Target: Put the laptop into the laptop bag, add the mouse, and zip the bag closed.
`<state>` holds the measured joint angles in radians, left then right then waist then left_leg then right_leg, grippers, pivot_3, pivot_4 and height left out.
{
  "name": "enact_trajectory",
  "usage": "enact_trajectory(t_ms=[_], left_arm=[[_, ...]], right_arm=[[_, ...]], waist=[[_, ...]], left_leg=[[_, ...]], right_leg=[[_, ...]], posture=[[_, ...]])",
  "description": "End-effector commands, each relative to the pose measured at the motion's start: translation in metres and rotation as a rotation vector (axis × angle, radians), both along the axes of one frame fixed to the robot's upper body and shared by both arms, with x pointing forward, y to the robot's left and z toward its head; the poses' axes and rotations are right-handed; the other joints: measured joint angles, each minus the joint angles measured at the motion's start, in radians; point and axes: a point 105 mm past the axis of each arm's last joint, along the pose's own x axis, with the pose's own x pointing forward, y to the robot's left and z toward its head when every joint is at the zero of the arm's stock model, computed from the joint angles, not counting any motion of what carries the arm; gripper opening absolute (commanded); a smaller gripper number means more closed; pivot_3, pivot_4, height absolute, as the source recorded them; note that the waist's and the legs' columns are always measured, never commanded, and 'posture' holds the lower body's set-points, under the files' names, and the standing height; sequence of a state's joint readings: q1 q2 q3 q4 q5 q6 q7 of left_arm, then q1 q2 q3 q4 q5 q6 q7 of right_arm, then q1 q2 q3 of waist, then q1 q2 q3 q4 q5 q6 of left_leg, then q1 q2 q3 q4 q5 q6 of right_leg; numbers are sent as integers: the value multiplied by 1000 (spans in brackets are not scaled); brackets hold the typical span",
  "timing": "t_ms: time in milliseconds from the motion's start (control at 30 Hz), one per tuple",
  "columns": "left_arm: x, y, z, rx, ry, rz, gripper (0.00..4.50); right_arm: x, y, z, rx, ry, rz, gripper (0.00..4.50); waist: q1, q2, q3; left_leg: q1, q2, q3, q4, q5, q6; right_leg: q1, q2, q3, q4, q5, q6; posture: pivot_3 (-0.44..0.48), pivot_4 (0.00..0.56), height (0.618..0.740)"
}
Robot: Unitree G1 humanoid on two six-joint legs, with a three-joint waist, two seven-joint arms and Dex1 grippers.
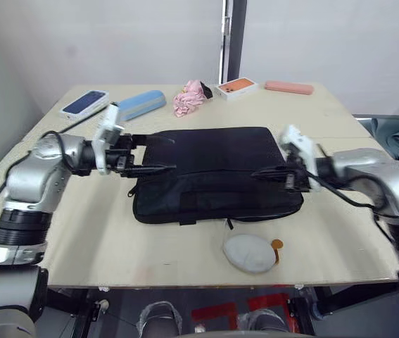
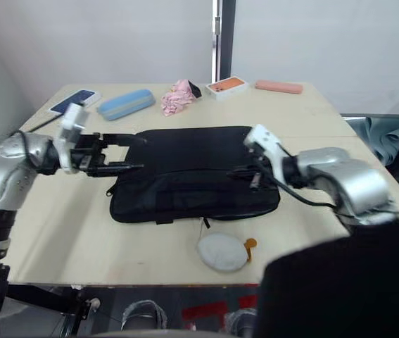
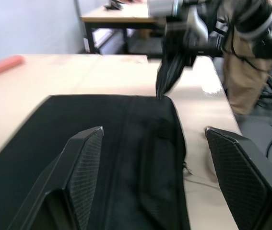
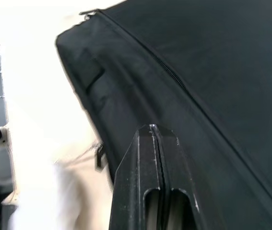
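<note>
Pale surface [image 1: 79, 232]: bag [image 1: 213, 172] flanked by spread left fingers [image 3: 85, 158] and pressed-together right fingers [image 4: 150, 191]; zipper may be missed, bag dragged.

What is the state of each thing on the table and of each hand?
Bag: lies flat on the table, looks closed; no laptop to see.
Plush toy: lies on the table in front of the bag, joined to its zipper pull by a thin string.
Blue case: closed, behind the bag.
Left hand: open, at the bag's left end.
Right hand: shut, at the bag's right end; whether it pinches something is unclear.
</note>
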<state>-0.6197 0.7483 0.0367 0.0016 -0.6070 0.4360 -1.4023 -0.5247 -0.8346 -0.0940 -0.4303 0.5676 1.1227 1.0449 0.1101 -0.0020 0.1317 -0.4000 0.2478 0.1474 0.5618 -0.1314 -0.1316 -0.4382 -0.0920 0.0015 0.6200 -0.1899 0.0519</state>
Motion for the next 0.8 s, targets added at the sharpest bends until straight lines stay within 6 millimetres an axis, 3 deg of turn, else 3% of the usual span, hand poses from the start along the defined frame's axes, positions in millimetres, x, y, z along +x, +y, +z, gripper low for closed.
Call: enact_trajectory(t_ms=[33,167,300,333,433,667,733,800], left_arm=[[-1,-12,-1,21,-66,-65,3584],[-8,-33,-22,51,-87,-188,3584],[-8,-43,-27,58,-86,-254,3584],[-6,-47,-28,58,-81,-274,3628],[-2,-52,-33,63,-64,-313,2784],[26,-58,-73,185,-55,-299,205],[33,-63,-81,191,-33,-294,0],[37,-65,-84,195,-26,-290,0]], right_arm=[[-19,-17,27,21,-110,-21,0],[-51,-54,36,24,-131,-149,0],[-72,-66,41,50,-123,-212,0],[-79,-69,45,62,-124,-229,255],[-97,-70,55,93,-131,-231,1130],[-130,-68,63,89,-113,-219,3626],[-135,-66,64,82,-110,-225,4277],[-139,-64,64,75,-104,-224,4483]], waist=[[-2,0,0],[6,0,0],[6,0,0],[7,0,0],[12,0,0],[28,1,0],[37,1,0],[44,0,0]], left_leg=[[0,0,0,0,0,0],[1,0,1,1,0,1],[1,0,1,3,0,2],[1,0,2,4,0,2],[2,0,2,7,0,2],[3,0,2,8,0,3],[3,-1,2,8,0,3],[2,-1,2,8,0,3]], right_leg=[[0,0,0,0,0,0],[1,-1,1,1,0,0],[1,-1,2,2,0,0],[0,0,2,3,0,0],[1,-1,3,5,0,1],[2,-1,4,4,0,1],[2,-2,4,4,0,2],[2,-2,3,3,0,2]], posture=[[0,150,740],[0,150,740],[0,150,740],[0,150,740],[0,150,740],[0,150,740],[0,150,740],[0,150,740]])
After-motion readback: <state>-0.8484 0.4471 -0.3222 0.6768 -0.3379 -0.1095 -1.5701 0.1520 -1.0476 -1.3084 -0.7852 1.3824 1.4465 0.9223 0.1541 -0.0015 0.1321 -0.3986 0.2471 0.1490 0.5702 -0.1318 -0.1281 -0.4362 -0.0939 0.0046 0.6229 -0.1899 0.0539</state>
